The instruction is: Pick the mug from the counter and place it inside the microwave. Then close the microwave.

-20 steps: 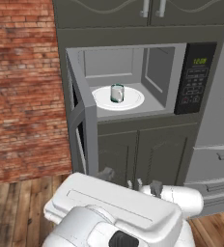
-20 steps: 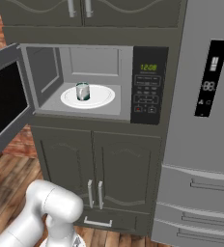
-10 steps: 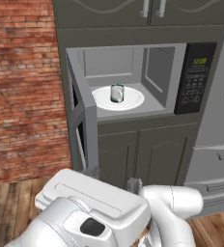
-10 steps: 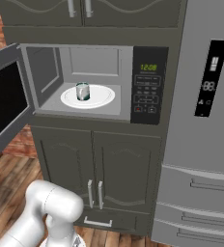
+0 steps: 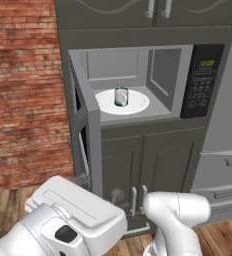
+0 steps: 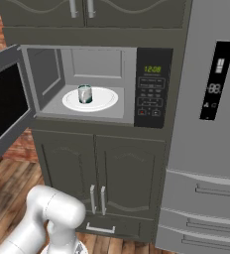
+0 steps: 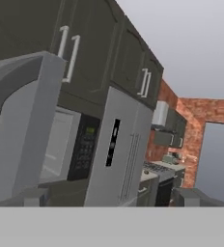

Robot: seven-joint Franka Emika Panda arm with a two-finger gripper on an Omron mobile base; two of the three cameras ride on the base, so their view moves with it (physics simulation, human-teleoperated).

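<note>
The mug is a small glassy blue-green cylinder. It stands upright on the white round plate inside the microwave. The microwave door hangs wide open to the left. In the hand view the door's grey edge looms close on the left. My gripper is open, its tips far apart with nothing between them, low and left of the microwave. A pale strip that looks like the counter shows far off past the fridge.
A tall grey fridge stands right of the microwave. Dark cabinet doors sit below it and more above. A brick wall is to the left, behind the open door. My white arm fills the lower foreground.
In the left base view my arm's white links have swung to the left. The mug, plate and open door have not moved.
</note>
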